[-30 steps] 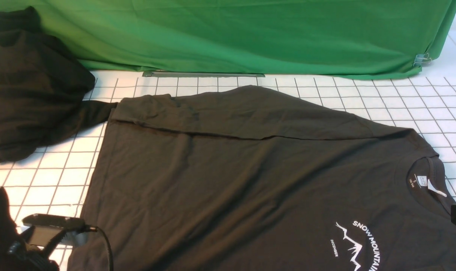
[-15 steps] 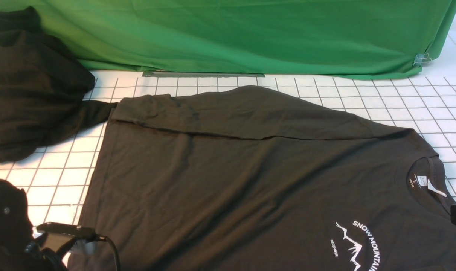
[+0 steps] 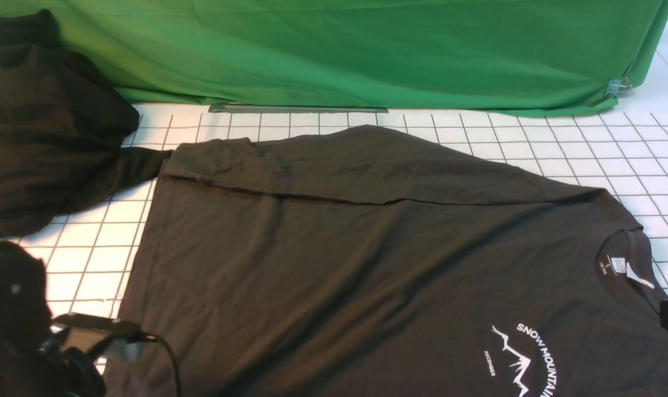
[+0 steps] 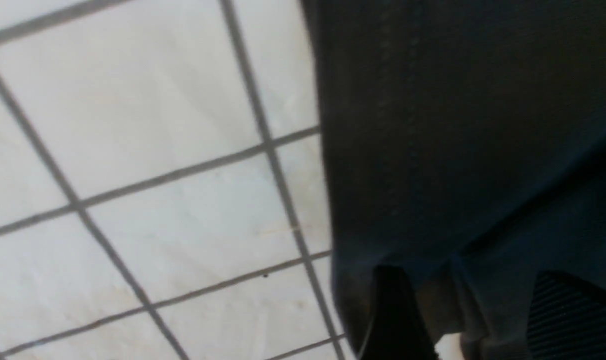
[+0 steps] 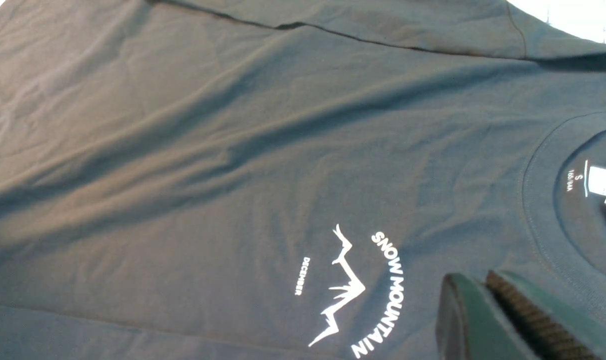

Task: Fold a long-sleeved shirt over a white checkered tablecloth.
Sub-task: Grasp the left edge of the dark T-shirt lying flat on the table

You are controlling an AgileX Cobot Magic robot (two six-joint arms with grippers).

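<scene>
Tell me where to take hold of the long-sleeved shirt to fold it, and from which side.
Probably best: grip the hem at its near end, coming from the robot's left across the bare white checkered tablecloth. The long-sleeved shirt lies flat with its stitched edge exposed there, so one finger can slide under; the left claw is beside it.

My left arm (image 3: 14, 298) sits low at my near left, and my left pincer (image 4: 475, 305) tilts downward, its fingers standing well apart. My right pincer (image 5: 483, 292) has its fingers pressed together.
</scene>
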